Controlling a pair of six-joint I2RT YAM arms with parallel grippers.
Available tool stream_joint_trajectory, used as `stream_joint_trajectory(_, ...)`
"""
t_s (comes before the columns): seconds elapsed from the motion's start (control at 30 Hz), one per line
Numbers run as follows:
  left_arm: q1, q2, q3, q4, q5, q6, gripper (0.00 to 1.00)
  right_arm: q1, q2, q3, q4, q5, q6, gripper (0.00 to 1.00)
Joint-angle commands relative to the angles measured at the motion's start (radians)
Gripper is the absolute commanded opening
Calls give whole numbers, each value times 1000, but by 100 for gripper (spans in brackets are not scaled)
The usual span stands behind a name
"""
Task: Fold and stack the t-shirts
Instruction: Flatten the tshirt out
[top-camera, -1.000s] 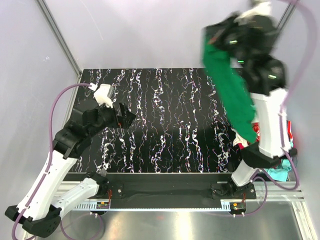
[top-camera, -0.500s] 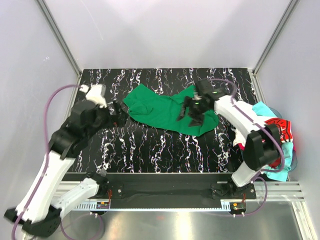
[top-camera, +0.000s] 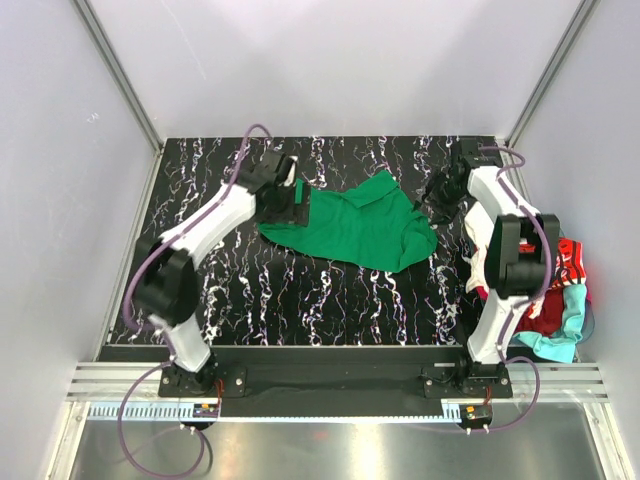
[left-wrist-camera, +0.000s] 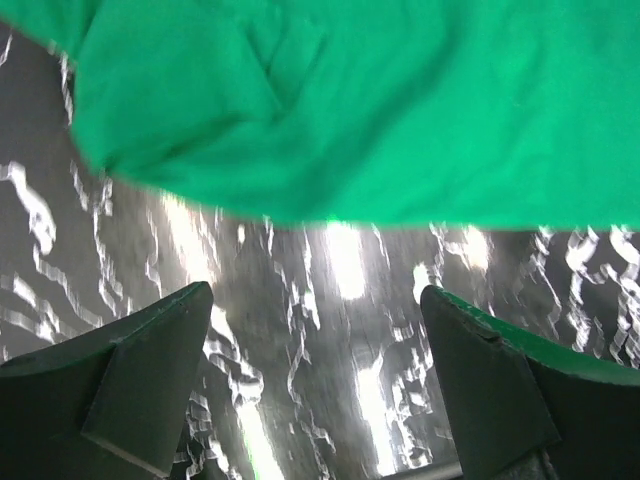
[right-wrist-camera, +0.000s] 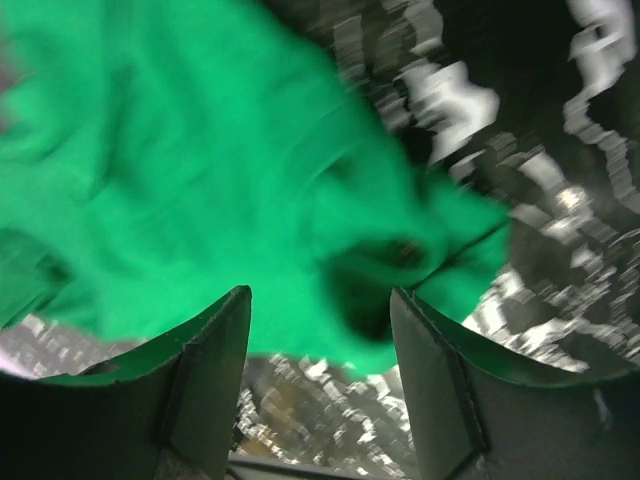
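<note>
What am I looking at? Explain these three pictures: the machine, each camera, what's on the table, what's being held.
Two robot arms are bolted side by side. The wide picture comes from a camera overhead: left arm, right arm. The other two come from cameras on each wrist, looking out between that arm's jaws. One green t-shirt lies crumpled on the black marbled table; a heap of other t-shirts sits at its right edge. Both pairs of jaws stand open beside the green shirt; nothing is held.

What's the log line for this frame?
green shirt: crumpled on table, unfolded | left gripper: open, at its left edge | right gripper: open, by its right edge | other shirts: piled at table's right edge
</note>
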Motion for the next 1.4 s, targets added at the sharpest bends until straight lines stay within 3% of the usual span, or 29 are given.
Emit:
stream_joint_trajectory(0.0, 20, 119, 171, 38, 4, 51, 91, -56, 87, 61, -19, 44, -60, 66)
stream_joint_trajectory(0.17, 25, 276, 243, 80, 6, 10, 86, -61, 158, 129, 30, -33, -18, 64)
stream_joint_trajectory(0.4, 23, 354, 226, 231, -3, -25, 74, -34, 209, 149, 329, -157, 183, 65)
stream_joint_trajectory(0.57, 22, 386, 220, 320, -3, -19, 73, 11, 328, 297, 351, -200, 217, 65)
stream_joint_trajectory(0.8, 23, 469, 278, 312, -29, -21, 68, 34, 414, 347, 485, -206, 311, 53)
stream_joint_trajectory(1.07, 23, 492, 248, 326, -31, -39, 65, 40, 494, 399, 501, -157, 273, 52)
stream_joint_trajectory(1.37, 23, 491, 232, 331, -34, -28, 54, 39, 505, 452, 467, -117, 203, 55)
